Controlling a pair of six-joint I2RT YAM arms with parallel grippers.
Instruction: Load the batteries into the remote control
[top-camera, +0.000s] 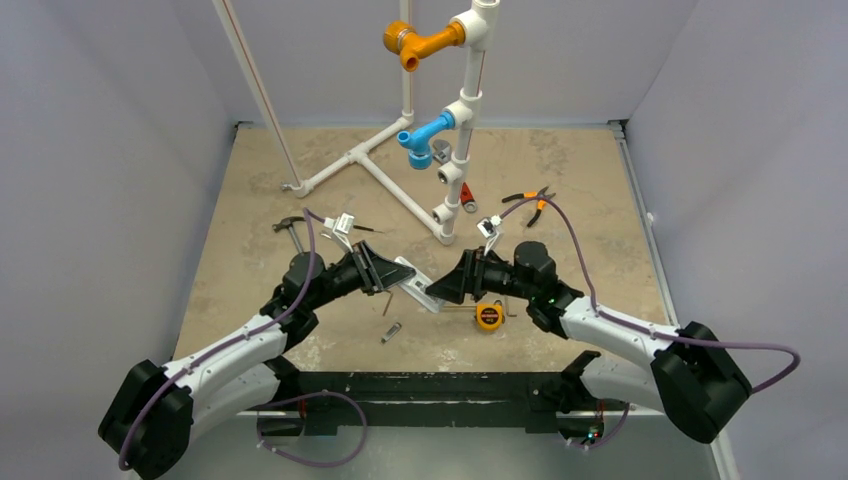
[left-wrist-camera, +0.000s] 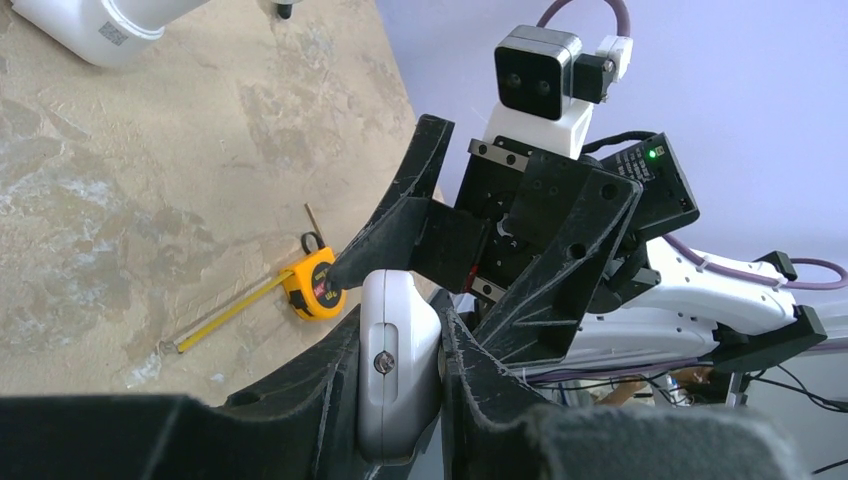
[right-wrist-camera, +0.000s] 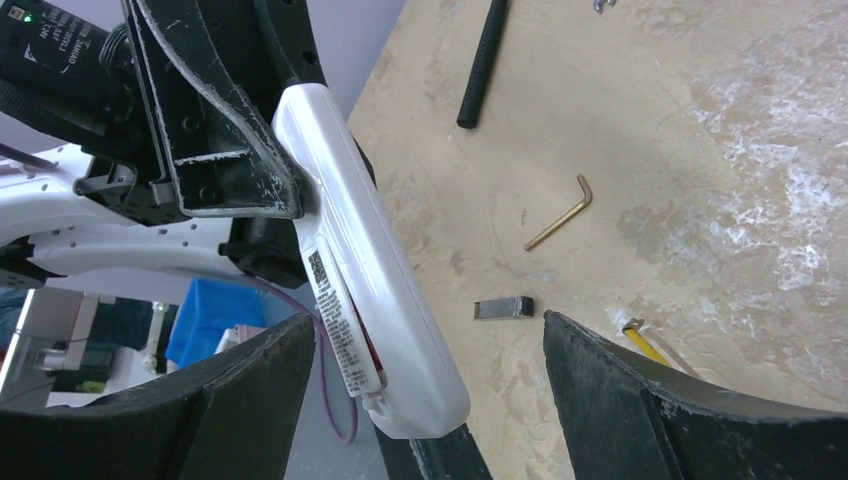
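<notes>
My left gripper (top-camera: 398, 272) is shut on the white remote control (top-camera: 418, 288) and holds it above the table, tilted down to the right. In the left wrist view the remote (left-wrist-camera: 398, 360) is clamped edge-on between my fingers (left-wrist-camera: 330, 400). My right gripper (top-camera: 446, 288) is open, and the remote's free end (right-wrist-camera: 400, 340) lies between its wide-apart fingers (right-wrist-camera: 620, 400) without touching them. The remote's back carries a labelled cover (right-wrist-camera: 340, 320). A thin sliver of red (right-wrist-camera: 371, 349) shows in the gap beside it, likely a battery. No loose batteries show.
An orange tape measure (top-camera: 489, 316) with its tape pulled out lies below the grippers. A small metal piece (top-camera: 391, 331) and a hex key (right-wrist-camera: 560, 212) lie on the table. A PVC pipe frame (top-camera: 400, 190), a red-handled tool (top-camera: 467, 195) and pliers (top-camera: 530, 200) stand behind.
</notes>
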